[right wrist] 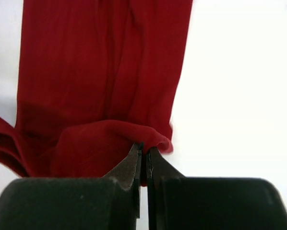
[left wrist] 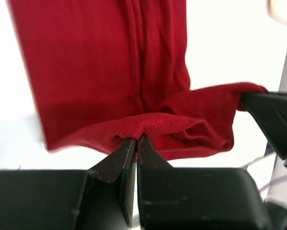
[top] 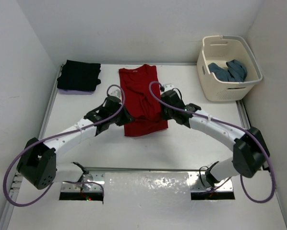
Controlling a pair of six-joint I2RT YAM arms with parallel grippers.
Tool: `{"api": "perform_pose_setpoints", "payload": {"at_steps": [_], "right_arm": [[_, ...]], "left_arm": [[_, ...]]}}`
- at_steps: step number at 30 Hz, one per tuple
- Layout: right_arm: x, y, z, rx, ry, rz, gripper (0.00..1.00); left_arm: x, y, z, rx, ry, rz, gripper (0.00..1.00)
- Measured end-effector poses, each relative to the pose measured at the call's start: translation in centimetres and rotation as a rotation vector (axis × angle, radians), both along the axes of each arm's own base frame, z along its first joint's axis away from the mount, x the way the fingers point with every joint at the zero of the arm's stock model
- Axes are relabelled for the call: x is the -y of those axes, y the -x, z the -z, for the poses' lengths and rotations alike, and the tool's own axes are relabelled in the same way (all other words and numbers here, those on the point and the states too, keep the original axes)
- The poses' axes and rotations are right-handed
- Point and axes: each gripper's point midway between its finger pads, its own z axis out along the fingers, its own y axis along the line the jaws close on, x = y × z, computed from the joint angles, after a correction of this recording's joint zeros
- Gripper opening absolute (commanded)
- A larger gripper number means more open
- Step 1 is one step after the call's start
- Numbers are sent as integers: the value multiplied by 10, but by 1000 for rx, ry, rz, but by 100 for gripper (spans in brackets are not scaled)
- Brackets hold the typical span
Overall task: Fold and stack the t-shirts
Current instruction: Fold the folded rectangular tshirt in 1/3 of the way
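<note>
A red t-shirt (top: 138,88) lies lengthwise in the middle of the table, folded narrow, with its near end raised and bunched. My left gripper (top: 125,118) is shut on the near left corner of the hem (left wrist: 148,125); its jaws (left wrist: 138,140) pinch the red cloth. My right gripper (top: 159,111) is shut on the near right corner, with cloth (right wrist: 150,136) caught between its tips (right wrist: 143,147). A folded black t-shirt (top: 79,75) rests on a lavender one (top: 76,91) at the back left. The teal t-shirt (top: 228,71) lies crumpled in the basket.
The cream laundry basket (top: 220,93) stands at the back right corner. White walls close in the table on the left, the back and the right. The right gripper's black finger (left wrist: 270,117) shows at the right edge of the left wrist view.
</note>
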Motion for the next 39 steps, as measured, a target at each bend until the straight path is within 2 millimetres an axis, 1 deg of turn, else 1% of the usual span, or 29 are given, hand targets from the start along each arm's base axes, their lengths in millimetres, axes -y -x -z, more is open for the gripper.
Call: {"api": "perform_pose_setpoints", "payload": {"at_steps": [5, 8, 11, 13, 17, 21, 25, 27, 28, 29, 30, 31, 32, 33, 34, 35, 36, 37, 39], "right_arm": [[-2, -44, -5, 10, 2, 17, 0], [-6, -65, -3, 1, -6, 11, 0], [-12, -85, 0, -1, -12, 6, 0], [-15, -97, 4, -5, -15, 4, 0], [-19, -118, 9, -8, -26, 8, 0], [-20, -133, 16, -20, -38, 13, 0], [-17, -147, 28, -36, -38, 29, 0], [-17, -154, 35, -47, -39, 36, 12], [-17, -158, 39, -54, -42, 37, 19], [-17, -163, 43, -61, -42, 40, 29], [-18, -168, 47, -63, -45, 44, 38], [-18, -173, 51, -71, -45, 50, 45], [-18, -179, 54, -75, -49, 55, 56], [-17, -185, 57, -77, -50, 62, 65], [-17, -189, 58, -80, -51, 62, 79], [-16, -194, 58, -83, -52, 60, 90], [-15, -195, 57, -85, -47, 55, 99], [-13, -196, 56, -88, -43, 50, 99], [-11, -195, 49, -85, -45, 41, 99]], "left_arm": [[-24, -44, -5, 23, -15, -79, 0], [-30, -69, -11, 46, -32, -100, 0], [-34, -89, -17, 72, -38, -109, 0], [-38, -102, -17, 79, -44, -120, 0], [-47, -125, -10, 71, -61, -135, 0], [-52, -139, 3, 49, -74, -135, 0], [-54, -147, 17, 22, -83, -126, 0], [-52, -156, 22, 18, -82, -116, 0], [-51, -160, 25, 15, -82, -114, 2], [-50, -164, 28, 11, -83, -109, 20], [-50, -167, 32, 9, -86, -106, 20], [-51, -170, 34, 3, -88, -104, 46], [-50, -175, 35, 8, -94, -94, 68], [-50, -181, 36, 12, -101, -86, 83], [-50, -189, 34, 16, -103, -83, 87], [-50, -195, 31, 21, -105, -86, 89], [-50, -201, 27, 31, -105, -90, 90], [-52, -205, 23, 44, -107, -90, 98], [-54, -206, 14, 64, -108, -89, 100]]}}
